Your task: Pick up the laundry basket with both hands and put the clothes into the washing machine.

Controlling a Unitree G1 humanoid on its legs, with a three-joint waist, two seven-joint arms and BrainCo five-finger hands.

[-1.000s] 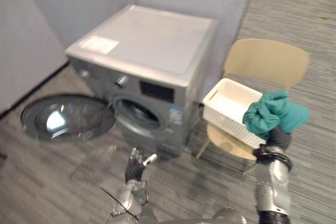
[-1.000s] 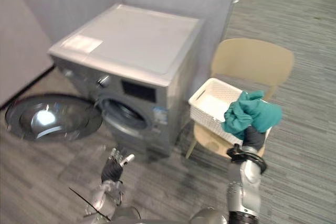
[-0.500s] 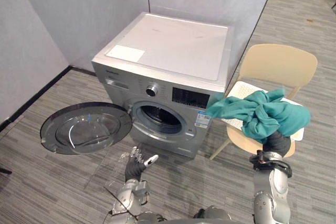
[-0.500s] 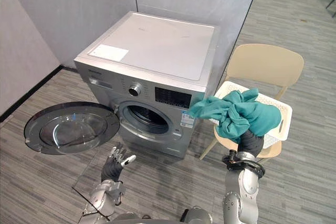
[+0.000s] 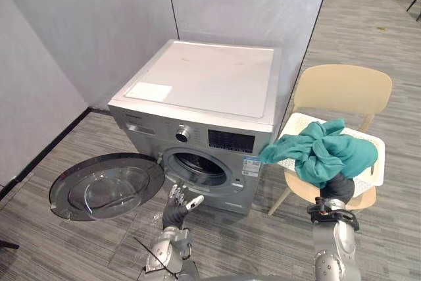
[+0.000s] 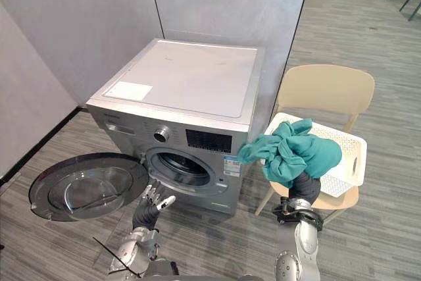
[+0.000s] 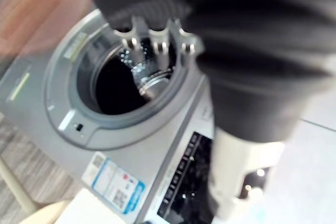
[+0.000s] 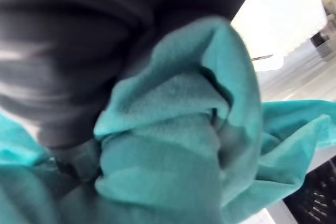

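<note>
The washing machine (image 5: 204, 90) is standing on the grey floor (image 5: 395, 241) against a grey partition wall (image 5: 243, 4). Its round door (image 5: 105, 185) is hanging fully open on the robot's left, and the drum opening (image 5: 197, 166) is showing dark.

The beige chair (image 5: 342, 90) is standing just beside the machine on the robot's right. The white laundry basket (image 6: 345, 162) is sitting on the chair seat.

The right robot hand (image 5: 337, 189) is holding up the teal garment (image 5: 325, 156) in front of the basket. The garment is bunching over the top of the robot hand, and one loose end is trailing toward the machine's front right corner. Whether that end is touching the machine cannot be told. In the right wrist view, the garment (image 8: 173, 129) is covering everything past the dark ribbed cover, so the grip state of this robot hand cannot be told. The cloth appears to be draped over it rather than hanging below it.

The left robot hand (image 5: 181, 202) is hovering low in front of the machine, below the drum opening and beside the open door. It is holding nothing, with its fingers (image 7: 152, 38) straight and spread. In the left wrist view, they are pointing toward the drum opening (image 7: 115, 85).
</note>
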